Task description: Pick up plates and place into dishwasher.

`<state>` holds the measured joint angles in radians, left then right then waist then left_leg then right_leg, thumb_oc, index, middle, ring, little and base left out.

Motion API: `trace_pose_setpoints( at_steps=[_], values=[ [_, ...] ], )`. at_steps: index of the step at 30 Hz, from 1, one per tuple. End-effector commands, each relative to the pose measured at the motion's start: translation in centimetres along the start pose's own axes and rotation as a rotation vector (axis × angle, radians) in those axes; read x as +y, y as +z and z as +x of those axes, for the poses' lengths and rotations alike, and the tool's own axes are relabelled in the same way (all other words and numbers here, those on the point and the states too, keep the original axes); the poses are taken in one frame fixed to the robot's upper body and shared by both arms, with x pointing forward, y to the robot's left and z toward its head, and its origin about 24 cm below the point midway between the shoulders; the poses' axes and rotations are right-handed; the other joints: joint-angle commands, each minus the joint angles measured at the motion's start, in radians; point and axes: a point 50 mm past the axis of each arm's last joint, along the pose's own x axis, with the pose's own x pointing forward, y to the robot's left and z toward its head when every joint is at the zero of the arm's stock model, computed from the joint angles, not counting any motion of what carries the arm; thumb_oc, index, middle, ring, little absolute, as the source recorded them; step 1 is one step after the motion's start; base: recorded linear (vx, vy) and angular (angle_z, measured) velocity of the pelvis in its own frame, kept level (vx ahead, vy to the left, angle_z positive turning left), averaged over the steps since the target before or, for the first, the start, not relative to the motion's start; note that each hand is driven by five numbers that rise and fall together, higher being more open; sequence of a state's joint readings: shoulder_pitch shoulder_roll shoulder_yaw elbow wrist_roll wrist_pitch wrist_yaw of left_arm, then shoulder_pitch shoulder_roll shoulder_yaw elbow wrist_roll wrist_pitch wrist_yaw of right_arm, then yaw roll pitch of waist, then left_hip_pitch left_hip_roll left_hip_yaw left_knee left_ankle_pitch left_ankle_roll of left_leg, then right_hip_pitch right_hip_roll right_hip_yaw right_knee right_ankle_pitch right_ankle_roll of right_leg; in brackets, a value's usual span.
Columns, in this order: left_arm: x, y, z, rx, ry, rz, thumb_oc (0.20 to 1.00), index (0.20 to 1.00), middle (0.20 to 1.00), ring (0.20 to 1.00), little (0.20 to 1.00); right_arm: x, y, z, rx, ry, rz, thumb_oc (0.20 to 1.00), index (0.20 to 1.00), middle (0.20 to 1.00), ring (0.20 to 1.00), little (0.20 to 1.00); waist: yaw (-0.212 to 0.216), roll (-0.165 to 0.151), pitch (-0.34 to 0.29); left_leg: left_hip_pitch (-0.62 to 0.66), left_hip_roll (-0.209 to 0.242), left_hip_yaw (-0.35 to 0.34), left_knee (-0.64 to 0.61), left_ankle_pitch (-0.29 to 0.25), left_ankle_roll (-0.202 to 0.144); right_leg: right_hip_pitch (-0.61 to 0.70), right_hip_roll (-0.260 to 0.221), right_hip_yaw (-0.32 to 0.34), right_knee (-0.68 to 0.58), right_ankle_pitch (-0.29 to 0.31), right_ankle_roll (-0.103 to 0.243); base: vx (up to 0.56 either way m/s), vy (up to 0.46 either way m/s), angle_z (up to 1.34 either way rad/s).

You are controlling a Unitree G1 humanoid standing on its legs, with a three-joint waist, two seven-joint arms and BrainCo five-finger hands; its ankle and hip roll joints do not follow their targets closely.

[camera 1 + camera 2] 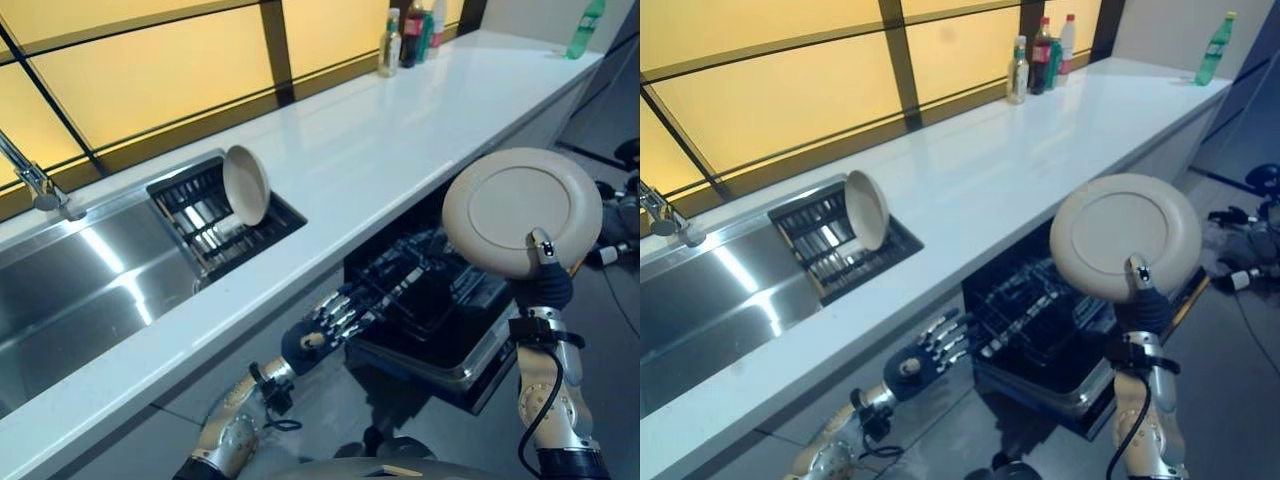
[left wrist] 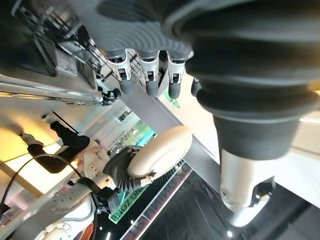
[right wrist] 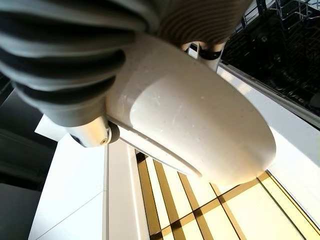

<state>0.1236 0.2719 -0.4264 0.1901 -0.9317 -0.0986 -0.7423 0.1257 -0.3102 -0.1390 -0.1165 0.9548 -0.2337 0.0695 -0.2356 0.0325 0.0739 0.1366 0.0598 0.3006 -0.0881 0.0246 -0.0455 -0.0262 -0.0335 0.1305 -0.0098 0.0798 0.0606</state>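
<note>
My right hand [image 1: 548, 275] holds a cream plate [image 1: 520, 210] upright by its lower rim, thumb on the face, above the right side of the pulled-out dishwasher rack [image 1: 425, 300]. The right wrist view shows the plate's underside [image 3: 200, 120] right against the hand. A second cream plate [image 1: 246, 184] stands on edge in the black drying rack [image 1: 200, 215] set in the counter beside the sink. My left hand [image 1: 335, 318] reaches with straight fingers to the left edge of the dishwasher rack, below the counter's front edge, holding nothing.
A white counter [image 1: 400, 140] runs along the window, with a steel sink [image 1: 70, 290] and tap [image 1: 35, 185] on the left. Several bottles [image 1: 410, 35] stand at the far window end, a green bottle [image 1: 585, 28] at the far right corner. Dark items lie on the floor [image 1: 615, 215] to the right.
</note>
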Motion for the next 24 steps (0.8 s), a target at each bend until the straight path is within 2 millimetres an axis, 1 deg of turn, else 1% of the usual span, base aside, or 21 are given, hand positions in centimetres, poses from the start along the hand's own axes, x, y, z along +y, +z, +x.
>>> trace_pose_setpoints(
  at_steps=[1, 3, 4, 6, 8, 10, 13, 16, 17, 19, 20, 22, 24],
  values=[
    [0.6, 1.7, -1.7, -0.055, 0.024, 0.091, 1.0, 1.0, 1.0, 1.0, 1.0, 2.2, 0.9, 0.7, -0.079, 0.113, 0.023, 0.2, 0.2, 0.2, 0.2, 0.2, -0.006, -0.054, 0.016, -0.088, -0.031, -0.017, 0.293, -0.24, 0.09, -0.091, -0.079, 0.03, 0.152, -0.061, 0.13, 0.02, -0.034, -0.06],
    [1.2, 1.4, -2.0, -0.039, 0.065, 0.111, 1.0, 1.0, 1.0, 1.0, 1.0, 2.2, 0.5, 0.5, -0.052, 0.116, 0.004, 0.2, 0.2, 0.2, 0.2, 0.2, -0.006, -0.062, 0.024, -0.098, -0.037, -0.026, 0.325, -0.256, 0.099, -0.105, -0.076, 0.04, 0.163, -0.053, 0.129, 0.03, -0.017, -0.06],
    [1.6, 1.2, -2.1, -0.004, 0.095, 0.146, 1.0, 1.0, 1.0, 1.0, 1.0, 2.2, 0.1, 0.5, -0.027, 0.129, -0.004, 0.2, 0.2, 0.2, 0.2, 0.2, -0.007, -0.068, 0.028, -0.102, -0.037, -0.027, 0.335, -0.26, 0.1, -0.113, -0.076, 0.04, 0.167, -0.046, 0.131, 0.03, -0.016, -0.06],
    [2.6, 0.6, -3.0, 0.078, 0.149, 0.208, 1.0, 1.0, 1.0, 1.0, 1.0, 2.1, -0.2, 0.5, 0.01, 0.156, -0.021, 0.2, 0.2, 0.2, 0.2, 0.2, -0.004, -0.077, 0.035, -0.101, -0.032, -0.017, 0.332, -0.254, 0.1, -0.133, -0.084, 0.014, 0.178, -0.022, 0.14, 0.03, -0.041, -0.15],
    [3.6, 0.3, -4.0, 0.161, 0.21, 0.26, 1.0, 1.0, 1.0, 1.0, 1.0, 1.9, -0.3, 0.9, 0.03, 0.175, -0.04, 0.2, 0.2, 0.2, 0.2, 0.2, 0.009, -0.086, 0.051, -0.094, -0.016, 0.013, 0.325, -0.248, 0.097, -0.146, -0.102, -0.043, 0.186, 0.002, 0.15, 0.02, -0.092, -0.27],
    [4.4, 0.0, -4.9, 0.22, 0.261, 0.262, 1.0, 1.0, 1.0, 1.0, 1.0, 1.5, -0.5, 0.9, 0.043, 0.169, -0.07, 0.2, 0.2, 0.2, 0.2, 0.2, 0.015, -0.096, 0.053, -0.105, -0.01, 0.026, 0.335, -0.244, 0.097, -0.16, -0.109, -0.054, 0.182, 0.015, 0.152, 0.0, -0.105, -0.4],
    [4.9, -0.8, -6.3, 0.297, 0.31, 0.282, 1.0, 1.0, 1.0, 1.0, 1.0, 0.8, -0.7, 0.9, 0.054, 0.146, -0.126, 0.2, 0.2, 0.2, 0.2, 0.2, 0.025, -0.101, 0.067, -0.121, 0.005, 0.026, 0.372, -0.255, 0.099, -0.15, -0.109, -0.074, 0.182, 0.002, 0.148, 0.03, -0.1, -0.25],
    [5.7, -1.7, -8.2, 0.397, 0.394, 0.326, 1.0, 1.0, 1.0, 1.0, 1.0, 0.0, -0.8, 0.9, 0.073, 0.112, -0.233, 0.2, 0.2, 0.2, 0.2, 0.2, 0.037, -0.106, 0.08, -0.139, 0.016, 0.021, 0.399, -0.258, 0.099, -0.146, -0.109, -0.092, 0.184, -0.005, 0.144, 0.06, -0.089, -0.07],
    [6.0, -2.1, -9.2, 0.434, 0.442, 0.333, 1.0, 1.0, 1.0, 1.0, 1.0, -0.3, -0.7, 0.9, 0.084, 0.114, -0.268, 0.2, 0.2, 0.2, 0.2, 0.2, 0.041, -0.109, 0.083, -0.137, 0.018, 0.02, 0.401, -0.258, 0.099, -0.141, -0.108, -0.097, 0.183, -0.006, 0.145, 0.1, -0.079, -0.01],
    [6.6, -2.5, -10.4, 0.489, 0.508, 0.373, 1.0, 1.0, 1.0, 1.0, 1.0, -0.5, -0.6, 0.7, 0.094, 0.12, -0.31, 0.2, 0.2, 0.2, 0.2, 0.2, 0.043, -0.111, 0.082, -0.135, 0.02, 0.02, 0.402, -0.257, 0.099, -0.137, -0.108, -0.101, 0.182, -0.008, 0.144, 0.1, -0.078, -0.02],
    [6.9, -2.6, -11.1, 0.516, 0.545, 0.389, 1.0, 1.0, 1.0, 1.0, 1.0, -0.7, -0.6, 0.5, 0.099, 0.118, -0.336, 0.2, 0.2, 0.2, 0.2, 0.2, 0.042, -0.114, 0.082, -0.138, 0.023, 0.018, 0.407, -0.256, 0.099, -0.14, -0.108, -0.103, 0.188, -0.01, 0.145, 0.09, -0.076, 0.0],
    [7.3, -2.5, -11.6, 0.545, 0.578, 0.413, 1.0, 1.0, 1.0, 1.0, 1.0, -1.0, -0.5, 0.3, 0.109, 0.117, -0.354, 0.2, 0.2, 0.2, 0.2, 0.2, 0.043, -0.116, 0.083, -0.14, 0.025, 0.015, 0.411, -0.256, 0.099, -0.144, -0.107, -0.106, 0.192, -0.01, 0.145, 0.08, -0.063, 0.03],
    [7.7, -2.4, -12.4, 0.577, 0.609, 0.432, 1.0, 1.0, 1.0, 1.0, 1.0, -1.7, -0.7, 0.1, 0.139, 0.106, -0.393, 0.2, 0.2, 0.2, 0.2, 0.2, 0.044, -0.119, 0.087, -0.143, 0.029, 0.011, 0.423, -0.26, 0.1, -0.152, -0.107, -0.11, 0.204, -0.008, 0.147, 0.1, -0.069, 0.02]
  ],
)
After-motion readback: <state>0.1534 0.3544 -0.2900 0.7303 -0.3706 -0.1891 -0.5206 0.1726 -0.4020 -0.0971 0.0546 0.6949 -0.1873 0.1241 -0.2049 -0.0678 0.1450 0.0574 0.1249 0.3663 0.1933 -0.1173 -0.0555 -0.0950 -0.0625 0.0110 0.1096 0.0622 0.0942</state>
